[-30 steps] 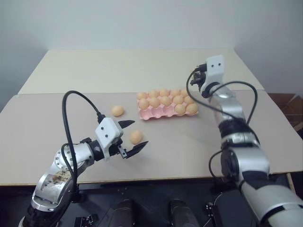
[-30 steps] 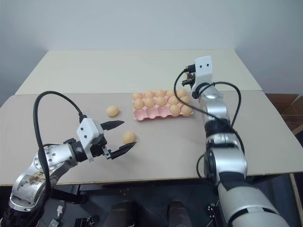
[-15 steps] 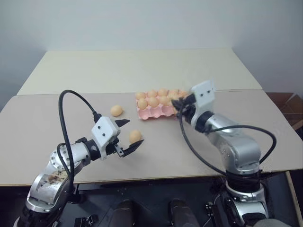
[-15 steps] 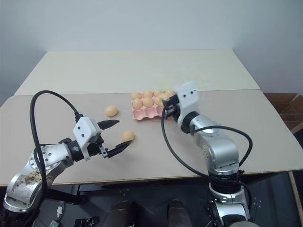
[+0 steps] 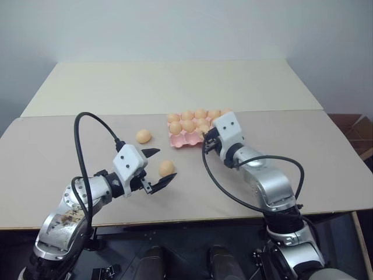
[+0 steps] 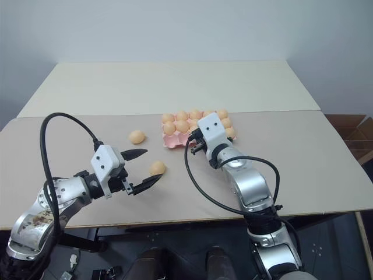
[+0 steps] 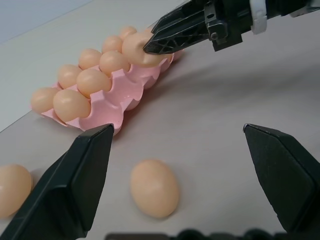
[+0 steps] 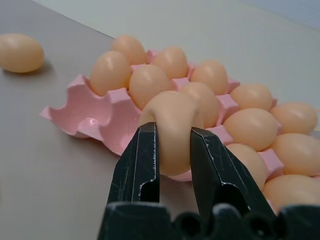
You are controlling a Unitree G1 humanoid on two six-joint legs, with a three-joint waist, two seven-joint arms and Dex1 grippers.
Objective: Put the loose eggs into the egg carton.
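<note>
The pink egg carton (image 5: pixel 182 139) lies at mid-table, most of its cups filled with tan eggs. My right gripper (image 8: pixel 172 134) is shut on one egg (image 8: pixel 172 117) and holds it at the carton's near edge, beside an empty front cup (image 8: pixel 90 119). Two loose eggs rest on the table. One loose egg (image 5: pixel 166 168) lies between the fingers of my open left gripper (image 5: pixel 166 164), which touch nothing. The other loose egg (image 5: pixel 143 136) sits farther back, left of the carton. The left wrist view shows the near egg (image 7: pixel 154 187) and the right gripper (image 7: pixel 162 40) over the carton.
The tan table (image 5: pixel 70 140) has a seam running across it behind the carton, with a paler half (image 5: pixel 163 81) beyond. A brown cardboard box (image 5: pixel 356 129) stands off the table's right edge.
My right gripper has swung down, toward me and left, from above the carton's far right end to its near edge. The left arm has stayed still.
</note>
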